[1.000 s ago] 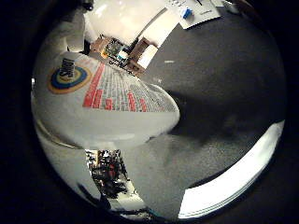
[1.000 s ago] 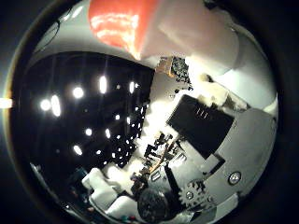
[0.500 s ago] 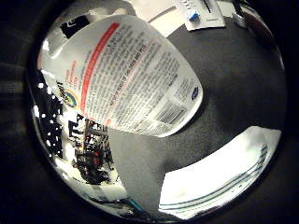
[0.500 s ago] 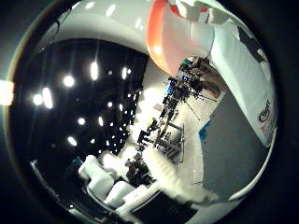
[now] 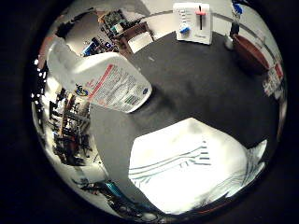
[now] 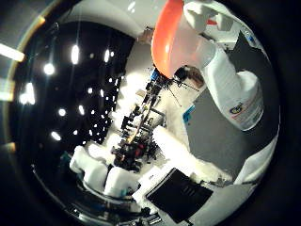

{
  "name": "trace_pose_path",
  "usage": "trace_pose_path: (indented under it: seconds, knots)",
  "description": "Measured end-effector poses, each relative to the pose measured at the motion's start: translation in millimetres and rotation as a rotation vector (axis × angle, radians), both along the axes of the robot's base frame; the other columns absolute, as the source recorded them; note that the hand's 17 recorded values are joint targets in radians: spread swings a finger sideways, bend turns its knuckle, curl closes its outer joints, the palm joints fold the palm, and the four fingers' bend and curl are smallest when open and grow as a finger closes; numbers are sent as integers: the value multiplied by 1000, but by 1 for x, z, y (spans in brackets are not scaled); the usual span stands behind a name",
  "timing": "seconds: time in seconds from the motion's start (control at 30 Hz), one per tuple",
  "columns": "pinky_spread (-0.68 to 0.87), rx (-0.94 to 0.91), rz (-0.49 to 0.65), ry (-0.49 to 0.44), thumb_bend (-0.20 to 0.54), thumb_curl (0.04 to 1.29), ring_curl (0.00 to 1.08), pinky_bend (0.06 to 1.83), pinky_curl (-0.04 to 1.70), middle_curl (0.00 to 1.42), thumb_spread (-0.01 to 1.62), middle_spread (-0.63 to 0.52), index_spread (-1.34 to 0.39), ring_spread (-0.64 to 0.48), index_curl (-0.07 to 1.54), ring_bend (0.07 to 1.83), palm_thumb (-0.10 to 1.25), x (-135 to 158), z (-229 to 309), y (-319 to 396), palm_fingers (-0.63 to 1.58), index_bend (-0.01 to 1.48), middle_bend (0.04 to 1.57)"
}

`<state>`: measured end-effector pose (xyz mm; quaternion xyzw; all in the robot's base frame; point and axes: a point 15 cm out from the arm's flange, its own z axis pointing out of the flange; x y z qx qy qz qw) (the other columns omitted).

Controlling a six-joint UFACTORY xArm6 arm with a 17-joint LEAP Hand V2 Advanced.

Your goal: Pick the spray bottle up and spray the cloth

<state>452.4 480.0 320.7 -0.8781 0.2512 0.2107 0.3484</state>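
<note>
A white plastic spray bottle [image 5: 100,79] is seen close to the palm, tilted above a dark grey matte tabletop [image 5: 196,88]. Its body is smooth and rounded, broadening toward a flat base, and a printed label with a red stripe and fine text is wrapped across its side. In the thumb side view the same bottle is shown from its upper end, where an orange, glossy, curved trigger head [image 6: 171,40] is set on the white neck.

A white cloth [image 5: 187,172] is spread flat on the tabletop near the bottle's base. It is soft in look, roughly rectangular with slightly folded edges, and thin dark stripes are woven across it. A shadow is cast on the tabletop between bottle and cloth, and the bottle is not touching the cloth.

At the far edge of the tabletop a white boxy unit [image 5: 194,22] with a red slider and a blue part is stood upright. Beside it a dark reddish-brown bowl [image 5: 250,53] with a rounded rim is placed.

White blocky parts and a flat black panel of the hand [image 6: 174,188] are seen at the edge of the thumb side view. Whether its fingers are curled round the bottle cannot be told from these views, since no contact between fingers and bottle is shown.
</note>
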Motion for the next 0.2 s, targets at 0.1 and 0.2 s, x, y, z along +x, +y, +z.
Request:
trace_pose_path:
  seconds: [0.1,0.2]
  knots:
    - [651,-102,-11,-69,-27,475,136,747,173,314,999,-144,-529,234,370,396,530,6,4,-20,357,390,246]
    - [650,-150,-68,-165,-27,474,135,714,157,313,999,-144,-530,236,368,363,530,20,29,-35,370,376,220]
